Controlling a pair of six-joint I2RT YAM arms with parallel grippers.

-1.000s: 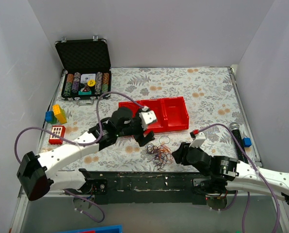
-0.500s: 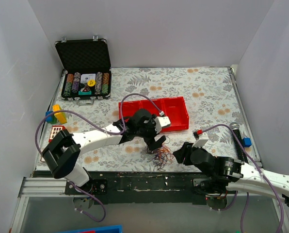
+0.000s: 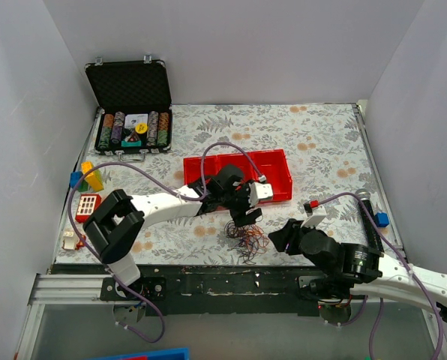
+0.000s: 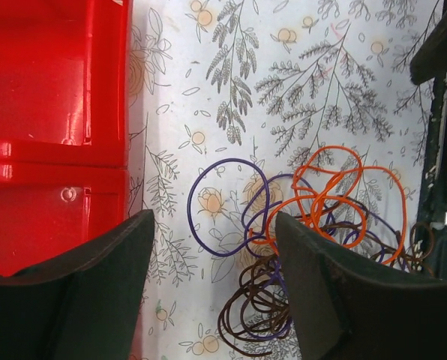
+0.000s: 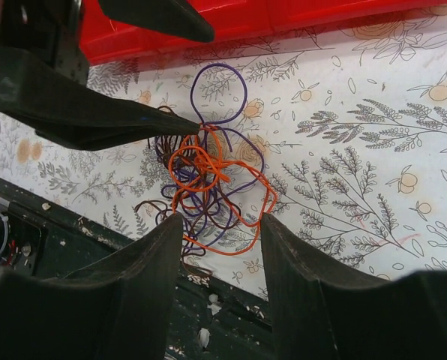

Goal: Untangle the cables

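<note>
The cables (image 3: 246, 241) are a loose tangle of thin orange, purple and dark brown wires on the floral cloth near the front edge. My left gripper (image 3: 247, 218) hangs open just behind the tangle. In the left wrist view (image 4: 214, 225) its jaws straddle the purple loop, with the orange and brown wires (image 4: 336, 196) at the right finger. My right gripper (image 3: 280, 238) is open and empty just right of the tangle. In the right wrist view (image 5: 220, 221) the wires (image 5: 208, 184) lie between and beyond its fingertips, and a left fingertip (image 5: 103, 112) hovers above the bunch.
A red three-compartment tray (image 3: 277, 180) sits just behind the left gripper. An open poker chip case (image 3: 132, 129) stands at the back left. Toy blocks (image 3: 89, 177) lie at the left edge. A microphone (image 3: 367, 204) lies at the right. The black front rail (image 3: 231, 279) borders the cables.
My left arm has stretched right and forward, bringing its gripper from beside the tray down to the tangle. The right gripper has stayed nearly in place.
</note>
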